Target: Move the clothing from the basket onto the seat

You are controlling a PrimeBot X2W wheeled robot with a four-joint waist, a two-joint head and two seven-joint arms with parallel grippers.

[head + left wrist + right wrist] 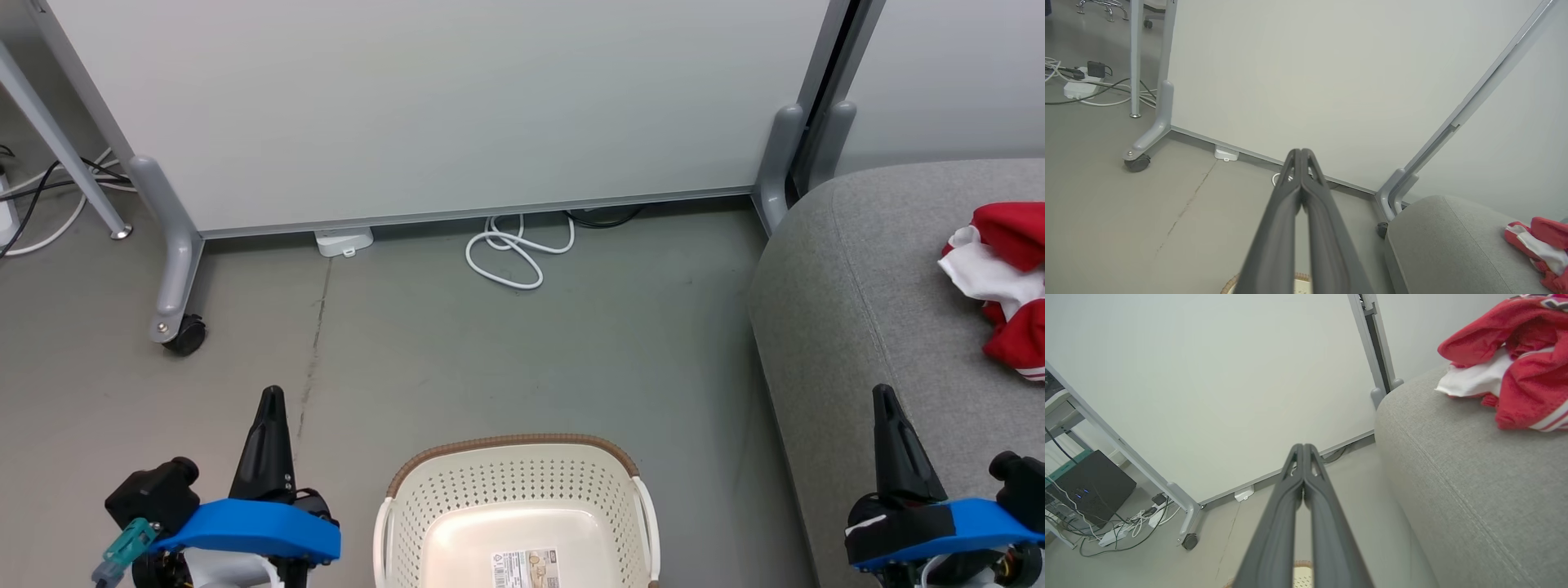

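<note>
Finding in head view the basket bare-bottomed, the clothing lying on the seat; in left wrist view, left jaws pressing together, empty; in right wrist view, right jaws likewise; probably finishing, merely checking the basket next

A: Anything legible here?

B: Nothing I can read; the basket carries a printed label on its bottom, with fine dark lines and a small tan picture, all too small to make out.

A: And the clothing, off to the right of the basket?

B: Red and white folds; the right wrist view catches a scrap of dark, white-edged marking, cut off; no letter or number can be told.
</note>
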